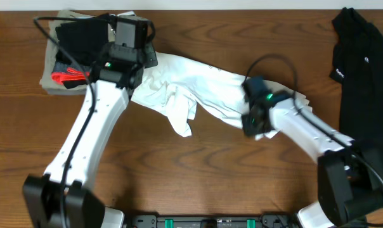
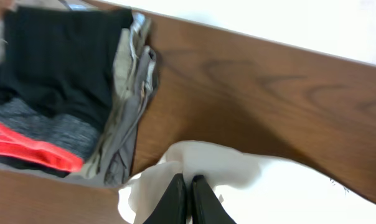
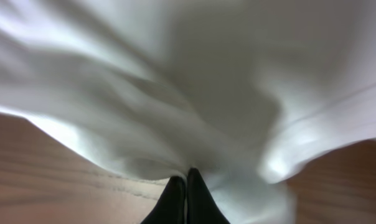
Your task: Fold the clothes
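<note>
The white T-shirt [image 1: 198, 85] lies crumpled and drawn out in a long band across the middle of the worktop [image 1: 198, 171], running from upper left down to the right. A loose flap of it hangs towards the front edge near the middle. Each end of the band meets a hand.

The left hand [image 2: 188, 179] is at the shirt's upper-left end. In the left wrist view its two dark fingers are pressed together, and a fold of white cloth is caught between them, so it is pinching the shirt at that edge. From overhead the fingers themselves are hidden beneath the arm and its camera.

The right hand [image 3: 183, 177] is at the shirt's lower-right end. Its fingers are also pressed tight together, and the white fabric gathers into folds that run right into the tips, so it too is pinching the shirt. The right wrist view is blurred, and little beyond cloth and a strip of wood shows.

A black shirt [image 1: 359, 69] with a small white logo lies well apart, at the far right edge of the worktop, touched by neither hand.

Just beside the left hand, in the upper-left corner, sits a stack of folded garments [image 1: 64, 66] in black, grey and beige with a red-orange stripe.
</note>
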